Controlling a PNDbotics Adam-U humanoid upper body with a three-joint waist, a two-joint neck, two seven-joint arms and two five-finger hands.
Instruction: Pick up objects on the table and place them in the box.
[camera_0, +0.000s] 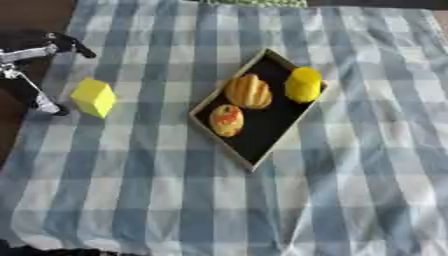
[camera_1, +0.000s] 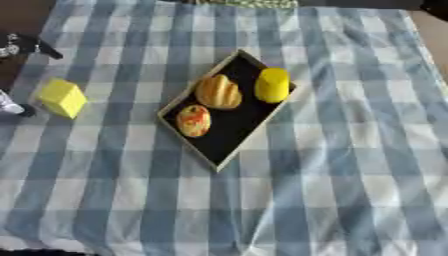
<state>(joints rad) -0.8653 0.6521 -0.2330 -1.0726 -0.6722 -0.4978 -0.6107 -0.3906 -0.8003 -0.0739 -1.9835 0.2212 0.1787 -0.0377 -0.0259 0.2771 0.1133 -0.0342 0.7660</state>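
A yellow block (camera_0: 93, 97) stands on the checked cloth at the left. My left hand (camera_0: 35, 92) comes in from the left edge, open, with its fingers spread. One fingertip (camera_0: 51, 108) rests just left of the block and another (camera_0: 79, 47) points above it; nothing is held. The box (camera_0: 262, 142) is a shallow black tray with a wooden rim, lying askew in the middle. It holds a ridged orange bun-like thing (camera_0: 249, 91), a yellow cylinder (camera_0: 304, 84) and a round tan bun with red streaks on top. My right hand does not show.
A blue and white checked cloth (camera_0: 350, 190) covers the table. Bare dark table edge (camera_0: 17, 15) shows at the upper left, beside my left hand. The cloth's lower edge runs along the bottom left corner.
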